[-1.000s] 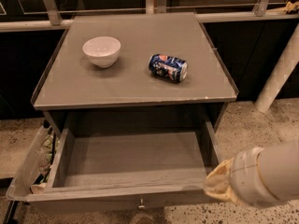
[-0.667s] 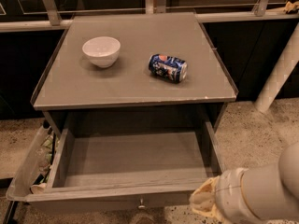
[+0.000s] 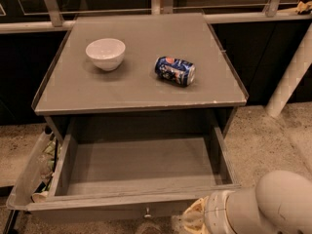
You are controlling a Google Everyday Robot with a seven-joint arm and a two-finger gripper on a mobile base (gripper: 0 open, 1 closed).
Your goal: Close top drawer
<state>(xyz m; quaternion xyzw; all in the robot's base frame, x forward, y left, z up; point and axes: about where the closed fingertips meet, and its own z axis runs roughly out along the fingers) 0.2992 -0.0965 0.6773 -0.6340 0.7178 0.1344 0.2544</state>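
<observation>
The top drawer [image 3: 136, 165] is a wide grey wooden box pulled fully out of the grey cabinet, empty inside. Its flat front [image 3: 112, 208] runs along the bottom of the view, with a small round metal knob [image 3: 146, 212] at centre. My gripper [image 3: 192, 221] is at the bottom edge, right of the knob, just in front of the drawer front's right part. Only its pale tip shows, at the end of the white arm [image 3: 273, 208].
On the cabinet top [image 3: 141, 87] stand a white bowl [image 3: 105, 53] and a blue soda can [image 3: 175, 70] lying on its side. A clear plastic bin of snack packets [image 3: 34, 172] sits left of the drawer. A white post [image 3: 292, 72] leans at the right.
My arm and gripper have moved left and down, from the drawer's right front corner to in front of the drawer front near the knob. The drawer stays open.
</observation>
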